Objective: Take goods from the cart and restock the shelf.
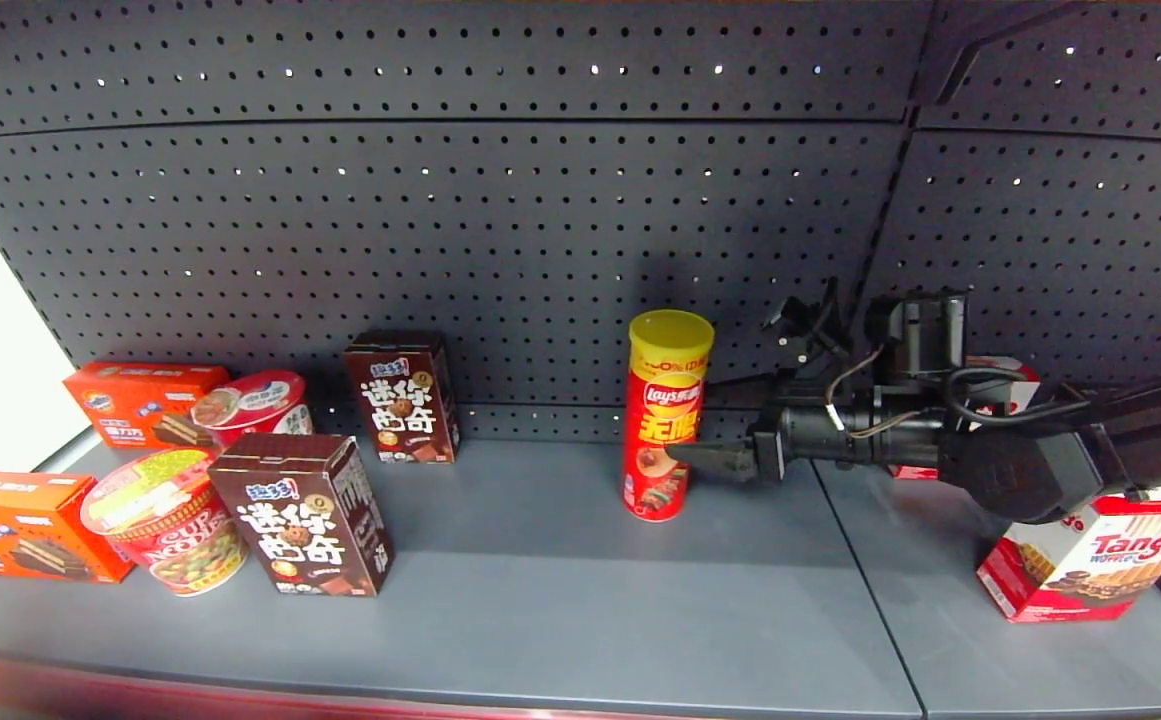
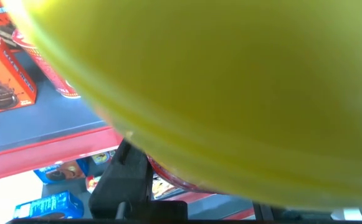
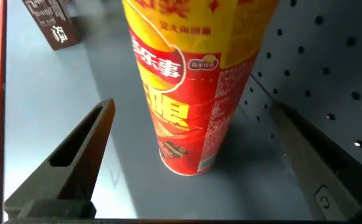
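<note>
The right pincer (image 1: 715, 460) sits right of centre in the head view. Its fingers are spread apart with the chips can (image 1: 667, 415) just ahead between them, and they clamp nothing. The can stands upright on the shelf (image 1: 560, 600), mid-frame, near the pegboard back. This one looks about to be grasped, with the fingers still to close.

Boxes (image 1: 300, 515) and noodle cups (image 1: 165, 520) line the left of the frame, and a wafer box (image 1: 1100, 555) sits at the lower right, with wide gaps between. A yellow rounded thing (image 2: 230, 81) crowds the left wrist view and may be another can's lid awaiting its turn. The left pincer is partly apart, most likely closed on something.
</note>
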`<state>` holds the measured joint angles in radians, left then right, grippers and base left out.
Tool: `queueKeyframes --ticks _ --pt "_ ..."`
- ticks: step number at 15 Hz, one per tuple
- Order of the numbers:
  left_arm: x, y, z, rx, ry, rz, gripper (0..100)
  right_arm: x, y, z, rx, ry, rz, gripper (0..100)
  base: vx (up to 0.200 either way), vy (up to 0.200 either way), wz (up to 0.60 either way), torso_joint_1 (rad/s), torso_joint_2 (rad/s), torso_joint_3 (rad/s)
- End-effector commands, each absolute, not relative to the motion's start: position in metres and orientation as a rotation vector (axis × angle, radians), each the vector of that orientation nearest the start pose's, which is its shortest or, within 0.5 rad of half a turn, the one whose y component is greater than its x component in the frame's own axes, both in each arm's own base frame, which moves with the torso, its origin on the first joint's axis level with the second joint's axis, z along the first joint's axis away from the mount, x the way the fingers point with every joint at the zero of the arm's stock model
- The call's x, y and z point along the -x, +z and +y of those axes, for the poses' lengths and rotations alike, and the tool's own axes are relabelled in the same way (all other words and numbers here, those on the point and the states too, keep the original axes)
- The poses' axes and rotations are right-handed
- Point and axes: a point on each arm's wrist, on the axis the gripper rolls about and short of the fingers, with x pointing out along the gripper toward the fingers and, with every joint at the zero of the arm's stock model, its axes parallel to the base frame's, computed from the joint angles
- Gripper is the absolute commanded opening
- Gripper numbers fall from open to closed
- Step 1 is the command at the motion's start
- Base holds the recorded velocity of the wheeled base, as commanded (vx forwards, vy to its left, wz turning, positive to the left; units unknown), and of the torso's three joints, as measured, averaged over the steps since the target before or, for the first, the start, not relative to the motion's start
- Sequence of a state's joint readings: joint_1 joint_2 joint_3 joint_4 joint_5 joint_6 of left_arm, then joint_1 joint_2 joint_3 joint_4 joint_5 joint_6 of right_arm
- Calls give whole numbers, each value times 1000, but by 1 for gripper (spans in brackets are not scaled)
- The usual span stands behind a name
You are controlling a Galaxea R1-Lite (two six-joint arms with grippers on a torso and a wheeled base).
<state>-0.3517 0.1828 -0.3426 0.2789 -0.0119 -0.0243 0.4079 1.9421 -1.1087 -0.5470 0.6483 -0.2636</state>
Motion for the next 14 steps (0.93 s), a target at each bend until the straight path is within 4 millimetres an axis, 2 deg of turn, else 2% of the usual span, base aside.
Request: queueKeyframes --ticks 1,4,14 --pt "30 144 11 3 -362 128 0 -346 166 167 200 1089 173 100 0 0 0 0 0 0" --pt "30 143 11 3 -360 131 0 -353 155 173 197 1099 192 100 0 0 0 0 0 0" --pt "31 139 11 19 -353 135 0 -363 142 189 193 1150 184 100 0 0 0 0 0 0"
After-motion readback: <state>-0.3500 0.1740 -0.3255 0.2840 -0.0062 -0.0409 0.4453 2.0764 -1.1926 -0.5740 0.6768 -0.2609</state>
